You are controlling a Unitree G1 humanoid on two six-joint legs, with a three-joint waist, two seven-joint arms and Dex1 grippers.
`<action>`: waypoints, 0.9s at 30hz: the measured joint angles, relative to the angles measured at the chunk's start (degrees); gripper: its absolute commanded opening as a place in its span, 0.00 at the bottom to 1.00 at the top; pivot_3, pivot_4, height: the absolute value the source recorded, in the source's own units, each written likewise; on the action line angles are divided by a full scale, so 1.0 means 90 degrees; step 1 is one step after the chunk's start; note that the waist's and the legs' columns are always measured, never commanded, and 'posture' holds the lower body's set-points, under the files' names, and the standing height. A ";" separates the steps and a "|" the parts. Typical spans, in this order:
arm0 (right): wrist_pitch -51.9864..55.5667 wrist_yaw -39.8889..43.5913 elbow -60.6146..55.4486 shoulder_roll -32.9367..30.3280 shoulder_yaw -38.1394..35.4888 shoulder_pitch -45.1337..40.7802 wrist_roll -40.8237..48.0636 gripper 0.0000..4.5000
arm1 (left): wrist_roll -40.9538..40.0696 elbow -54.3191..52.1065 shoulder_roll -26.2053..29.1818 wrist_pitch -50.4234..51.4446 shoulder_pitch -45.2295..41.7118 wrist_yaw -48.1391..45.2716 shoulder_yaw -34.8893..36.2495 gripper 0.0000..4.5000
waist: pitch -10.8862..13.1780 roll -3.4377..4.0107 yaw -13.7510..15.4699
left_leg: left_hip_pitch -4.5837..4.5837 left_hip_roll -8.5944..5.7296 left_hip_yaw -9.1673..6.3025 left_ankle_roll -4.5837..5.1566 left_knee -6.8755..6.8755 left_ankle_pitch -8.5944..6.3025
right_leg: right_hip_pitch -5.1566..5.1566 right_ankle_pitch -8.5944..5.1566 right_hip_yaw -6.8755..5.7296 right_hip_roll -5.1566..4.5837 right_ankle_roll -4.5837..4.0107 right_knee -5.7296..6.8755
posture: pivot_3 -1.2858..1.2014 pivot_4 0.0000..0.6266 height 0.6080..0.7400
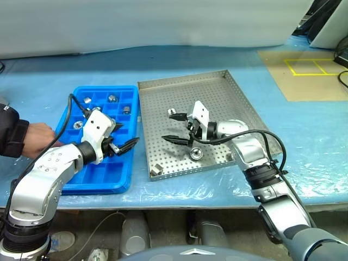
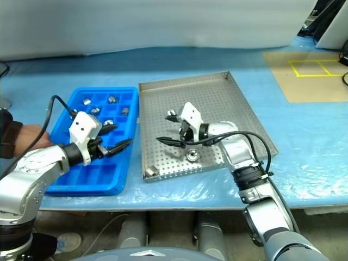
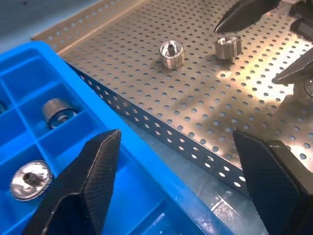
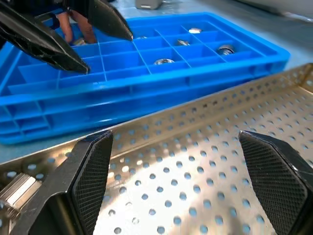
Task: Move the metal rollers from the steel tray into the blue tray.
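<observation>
The left gripper (image 1: 123,137) hangs over the edge of the blue tray (image 1: 117,182) that faces the steel tray (image 1: 217,87). Its fingers (image 3: 95,176) stand wide apart and hold nothing. Just behind these fingers, inside the blue compartments, lie several metal rollers (image 3: 57,110); in front of the fingertips begins the perforated floor of the steel tray.

The right gripper (image 1: 176,128) is above the middle of the steel tray and points toward the blue tray. Its fingers (image 4: 93,171) are also wide open and empty. One roller (image 1: 172,112) lies just beside the far fingertip. Another roller (image 1: 196,153) lies near the near finger, a little toward the front rim of the tray. A third piece (image 1: 156,170) rests in the front corner of the steel tray, on the side of the blue tray, well apart from both pairs of fingers.

A person's hand (image 1: 38,138) reaches into the blue tray over its outer side, behind the left arm.
</observation>
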 measured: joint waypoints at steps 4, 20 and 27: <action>0.0201 -0.0156 -0.0285 -0.0054 -0.0048 0.0126 0.0025 0.96 | 0.0004 0.0198 0.0051 -0.0113 -0.0065 -0.0057 -0.0099 0.86 | 0.0000 0.0000 -0.0026 | 0.0003 0.0000 0.0001 0.0001 0.0000 0.0000 | 0.0001 0.0000 0.0002 0.0000 0.0000 0.0000 | 0.55 0.24 1.00; 0.0282 -0.0242 -0.0449 -0.0084 -0.0046 0.0181 0.0074 0.96 | 0.0032 0.0473 0.0184 -0.0441 -0.0066 -0.0087 -0.0216 0.86 | 0.0000 0.0000 -0.0022 | 0.0004 -0.0001 0.0001 0.0002 0.0002 0.0000 | 0.0003 0.0000 0.0002 -0.0001 0.0000 0.0001 | 0.55 0.24 1.00; 0.0202 -0.0263 -0.0410 -0.0085 -0.0044 0.0181 0.0071 0.96 | 0.0044 0.0501 0.0204 -0.0502 0.0024 -0.0056 -0.0216 0.86 | 0.0000 0.0000 -0.0019 | 0.0005 -0.0001 0.0001 0.0002 0.0004 -0.0001 | 0.0004 0.0000 0.0002 -0.0001 0.0000 0.0002 | 0.55 0.24 1.00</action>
